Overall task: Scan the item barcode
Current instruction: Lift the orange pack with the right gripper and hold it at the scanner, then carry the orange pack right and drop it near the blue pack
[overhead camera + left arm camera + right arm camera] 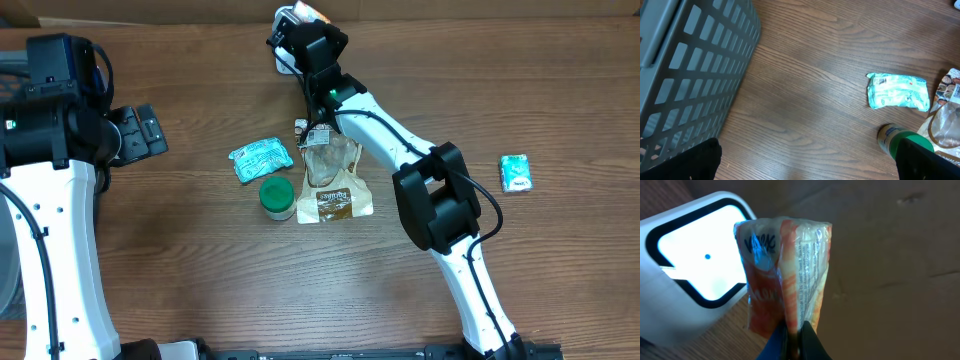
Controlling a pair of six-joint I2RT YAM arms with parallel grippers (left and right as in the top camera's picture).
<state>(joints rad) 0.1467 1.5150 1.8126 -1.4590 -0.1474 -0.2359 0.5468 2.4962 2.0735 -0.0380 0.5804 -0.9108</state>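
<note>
The item is an orange and white plastic snack packet [785, 265], pinched at its lower end by my right gripper [794, 341], which is shut on it. It is held upright, close beside the lit window of a white barcode scanner [690, 270]. In the overhead view this gripper [303, 28] is at the table's far edge with the packet [313, 11] and the scanner [284, 22] next to it. My left gripper [150, 132] hangs open and empty at the left, above bare wood; in its wrist view the gripper [810, 170] shows only two black fingertips [697, 160].
A teal packet [261, 158], a green-lidded jar [277, 196] and a brown bag [335, 187] lie mid-table under the right arm. A small green box [516, 173] lies at the right. A grey slatted basket [690, 65] stands by the left gripper.
</note>
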